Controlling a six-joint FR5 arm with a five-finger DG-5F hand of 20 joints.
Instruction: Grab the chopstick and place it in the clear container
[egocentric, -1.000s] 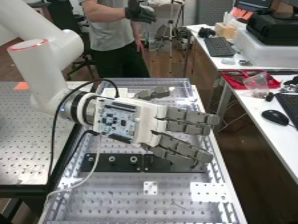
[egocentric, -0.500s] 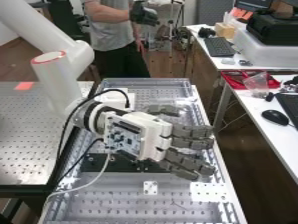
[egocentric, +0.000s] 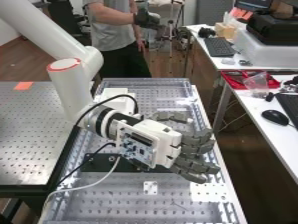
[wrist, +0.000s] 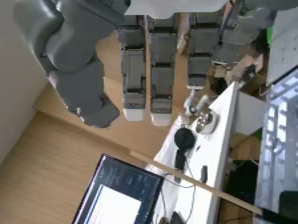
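The dark grey robot hand (egocentric: 194, 149), released, its fingers partly curled, is above the perforated metal tabletop (egocentric: 113, 200), near the long edge facing the white desk (egocentric: 250, 107). The thin, pale wooden chopstick (wrist: 213, 190) slants apart from those fingers; its support is unclear.

Desk (egocentric: 285, 140) right of the bench (egocentric: 126, 200), mouse (egocentric: 275, 117) on it — bag (egocentric: 257, 83) in tray (egocentric: 231, 79) behind

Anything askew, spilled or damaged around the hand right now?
No spill or damage that I can see. The slack pale cable hanging from the hand across the bench looks untidy and might snag.
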